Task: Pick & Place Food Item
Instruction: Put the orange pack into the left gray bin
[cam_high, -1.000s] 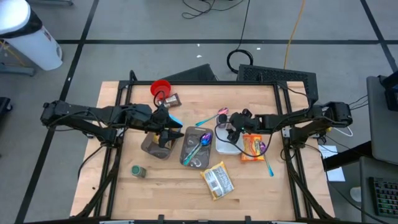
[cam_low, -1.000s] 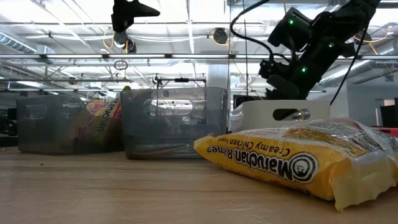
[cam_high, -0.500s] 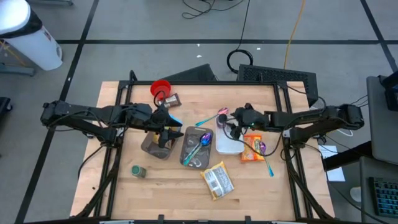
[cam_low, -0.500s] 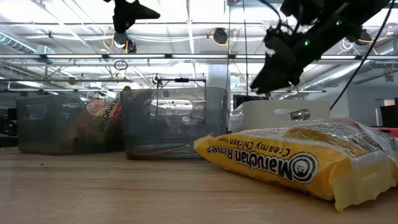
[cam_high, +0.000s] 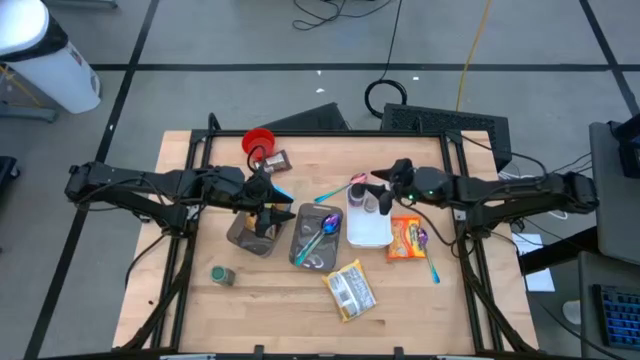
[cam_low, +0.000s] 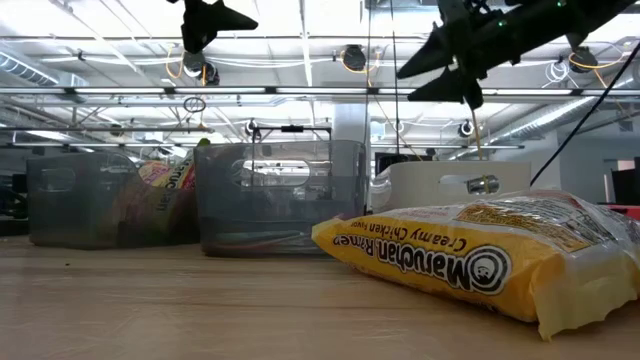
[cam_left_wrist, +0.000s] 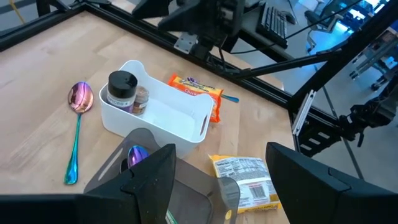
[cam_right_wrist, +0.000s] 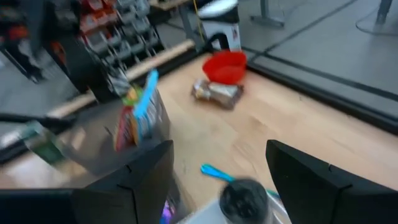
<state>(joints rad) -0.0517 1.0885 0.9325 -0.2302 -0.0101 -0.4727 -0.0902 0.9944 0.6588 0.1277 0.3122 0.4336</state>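
A black-lidded spice jar (cam_left_wrist: 122, 91) stands upright on its base in the far end of the white bin (cam_high: 362, 232), also seen as the jar (cam_high: 383, 203). My right gripper (cam_high: 380, 182) hovers open above that end of the bin, clear of the jar; its fingers (cam_low: 425, 72) show high in the low view. My left gripper (cam_high: 267, 213) stands open above a grey bin (cam_high: 248, 235) holding a snack packet (cam_low: 165, 185), with nothing between its fingers. An orange packet (cam_high: 405, 238) lies flat right of the white bin, and a yellow ramen packet (cam_high: 350, 290) lies near the front.
A second grey bin (cam_high: 315, 238) holds a spoon. A red cup (cam_high: 258, 140) and a brown packet (cam_high: 277, 160) sit at the far left, and a green can (cam_high: 222, 275) at the near left. Loose spoons (cam_left_wrist: 78, 121) lie by the white bin.
My right gripper has risen from just over the white bin and tipped up toward level, drawing slightly toward the table's far edge. The jar has stayed upright in the bin.
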